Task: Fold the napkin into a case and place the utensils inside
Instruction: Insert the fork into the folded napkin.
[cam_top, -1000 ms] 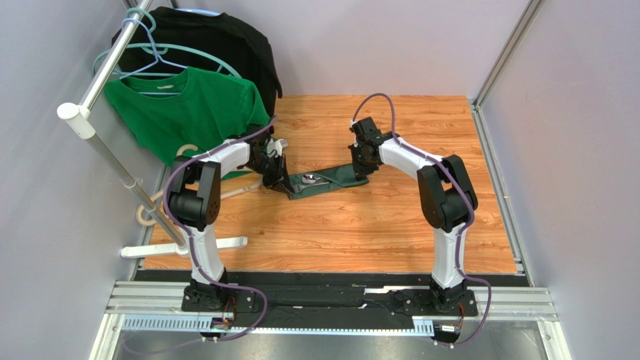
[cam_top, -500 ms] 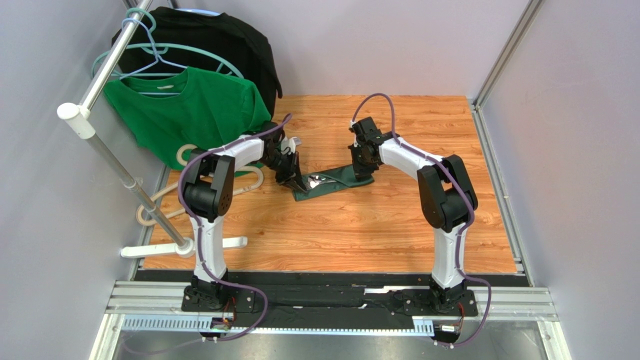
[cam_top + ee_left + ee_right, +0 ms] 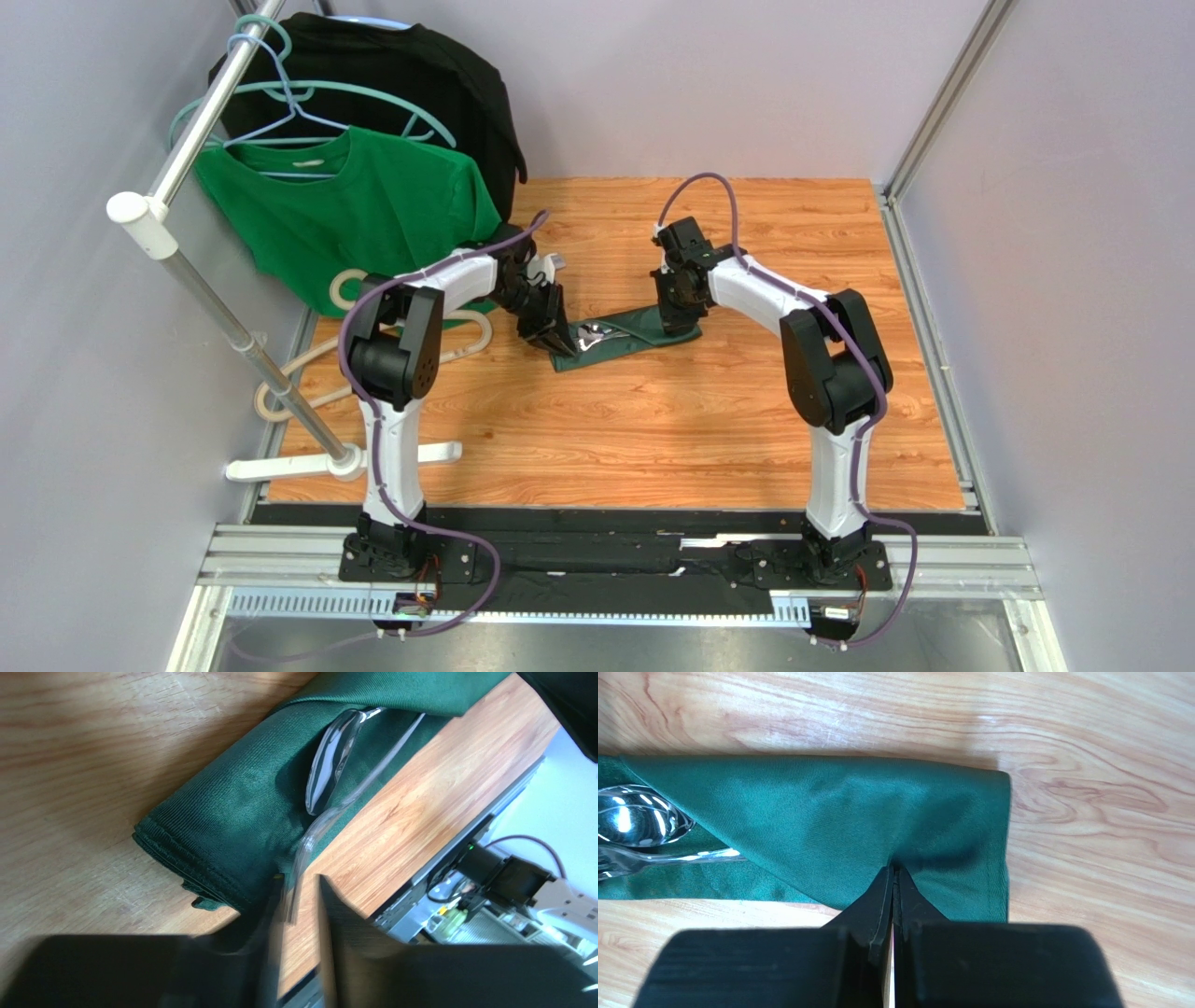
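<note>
1. Case [image 3: 631,335]: a flat narrow strip, mid-table [image 3: 673,434].
2. Spoon [image 3: 633,822] and fork [image 3: 675,857] are tucked in, with their heads sticking out at the left end.
3. Left gripper [image 3: 299,885]: jaws slightly apart, with the fork's tip in the gap.
4. Right gripper [image 3: 893,875]: closed, tips pressing down on the case's right end.

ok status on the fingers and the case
Left fingers apart around the fork's tines. Right fingers shut, tips pressing the case. Spoon tucked in the fold. Nothing blocking.
</note>
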`<state>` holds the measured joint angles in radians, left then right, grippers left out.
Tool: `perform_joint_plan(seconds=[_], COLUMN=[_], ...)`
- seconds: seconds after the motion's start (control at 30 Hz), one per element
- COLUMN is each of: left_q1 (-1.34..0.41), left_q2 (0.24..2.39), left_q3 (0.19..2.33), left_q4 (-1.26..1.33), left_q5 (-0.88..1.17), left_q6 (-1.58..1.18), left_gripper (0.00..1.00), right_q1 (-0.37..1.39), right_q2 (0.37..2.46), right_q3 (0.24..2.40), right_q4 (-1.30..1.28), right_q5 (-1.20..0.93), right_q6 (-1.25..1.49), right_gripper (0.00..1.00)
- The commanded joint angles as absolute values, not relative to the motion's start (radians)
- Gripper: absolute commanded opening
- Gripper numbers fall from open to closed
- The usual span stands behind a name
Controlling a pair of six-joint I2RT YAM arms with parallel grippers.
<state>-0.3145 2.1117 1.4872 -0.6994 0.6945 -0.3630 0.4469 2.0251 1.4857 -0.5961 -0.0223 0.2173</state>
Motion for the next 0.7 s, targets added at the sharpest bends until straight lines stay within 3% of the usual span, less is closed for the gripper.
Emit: perform_joint_plan(seconds=[0.0,0.13,0.27,0.33,0.47,0.53,0.67], left_q1=[-0.321,-0.321,-0.319,-0.319,-0.322,-0.328,-0.341], left_q2=[2.105,2.086,2.094,2.097,2.109,2.111,2.118], left_q3=[1.496,1.499,1.517,1.522,1.531,1.534,1.555], left_q4=[-0.716,-0.718,-0.716,-0.715,-0.715,-0.710,-0.703], left_q5=[0.677,0.660,0.669,0.670,0.672,0.670,0.673], left_q6=[-0.362,-0.364,-0.373,-0.376,-0.385,-0.391,-0.409], left_gripper=[0.46,0.51,0.47,0.38,0.06,0.00,0.00], right_q1=[0.433,0.404,0.390,0.382,0.379,0.379,0.382], right_q2=[1.930,1.908,1.916,1.927,1.945,1.950,1.970], right_q3=[1.572,1.583,1.575,1.569,1.565,1.562,1.560], right_q4=[-0.636,-0.653,-0.658,-0.660,-0.660,-0.655,-0.646], right_q5=[0.034,0.035,0.046,0.069,0.075,0.051,0.014], right_q6=[0.224,0.212,0.203,0.204,0.190,0.189,0.196], right_gripper=[0.00,0.00,0.00,0.00,0.00,0.00,0.00])
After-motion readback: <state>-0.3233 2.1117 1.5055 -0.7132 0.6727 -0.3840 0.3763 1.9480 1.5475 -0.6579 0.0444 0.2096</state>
